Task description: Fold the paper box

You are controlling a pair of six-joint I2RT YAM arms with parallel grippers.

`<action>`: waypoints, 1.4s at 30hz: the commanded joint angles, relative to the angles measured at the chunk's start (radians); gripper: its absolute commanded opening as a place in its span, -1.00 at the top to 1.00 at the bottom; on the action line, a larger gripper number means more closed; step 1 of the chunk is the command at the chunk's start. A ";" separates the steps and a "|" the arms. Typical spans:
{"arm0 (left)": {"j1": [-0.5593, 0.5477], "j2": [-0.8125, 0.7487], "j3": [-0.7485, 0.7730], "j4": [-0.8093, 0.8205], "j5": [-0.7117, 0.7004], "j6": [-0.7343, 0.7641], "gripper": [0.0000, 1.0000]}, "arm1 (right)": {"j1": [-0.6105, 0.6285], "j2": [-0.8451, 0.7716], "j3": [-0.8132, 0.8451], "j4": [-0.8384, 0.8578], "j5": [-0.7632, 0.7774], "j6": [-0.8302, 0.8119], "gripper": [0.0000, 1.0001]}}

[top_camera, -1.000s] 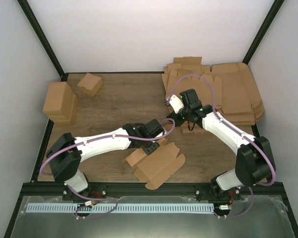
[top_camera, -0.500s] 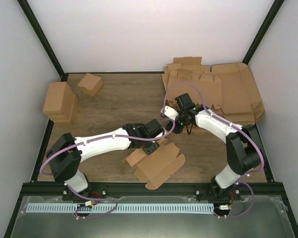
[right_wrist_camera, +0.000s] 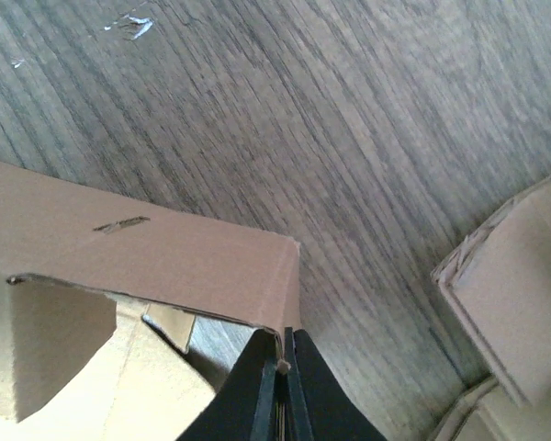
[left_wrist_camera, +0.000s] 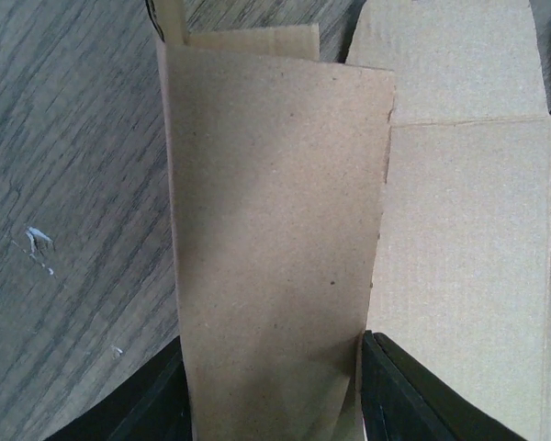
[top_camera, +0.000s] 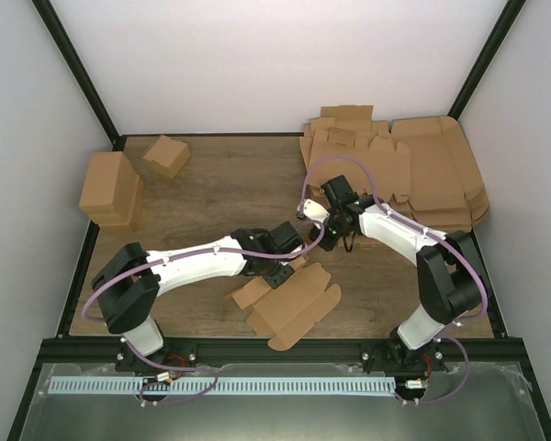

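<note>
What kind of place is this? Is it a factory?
More likely a small robot test booth: plain white walls enclose a wooden table, where two white robot arms work a brown cardboard paper box, with flat cardboard blanks stacked far right.

A grey-brown wood-grain surface is seen across most of the frame, marked by small white scuffs near the upper left. At the bottom centre, the dark fingers of the right gripper are pressed together, and a thin edge of the paper box is pinched between them just below its corner. A short slot is cut into the raised brown panel, and further flaps are seen beneath it at the lower left. More cardboard is seen at the right edge, apart from the box.
</note>
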 commanded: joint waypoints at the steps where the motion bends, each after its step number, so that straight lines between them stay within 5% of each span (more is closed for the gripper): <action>1: 0.020 -0.003 -0.003 -0.044 0.024 -0.042 0.05 | 0.016 -0.039 0.051 -0.057 0.009 0.121 0.95; 21: 0.095 -0.055 0.017 -0.029 0.218 -0.115 0.04 | 0.057 -0.048 0.156 -0.209 -0.123 0.401 0.97; 42: 0.149 -0.041 0.020 -0.014 0.325 -0.090 0.03 | 0.058 -0.187 -0.130 0.053 -0.256 0.715 0.85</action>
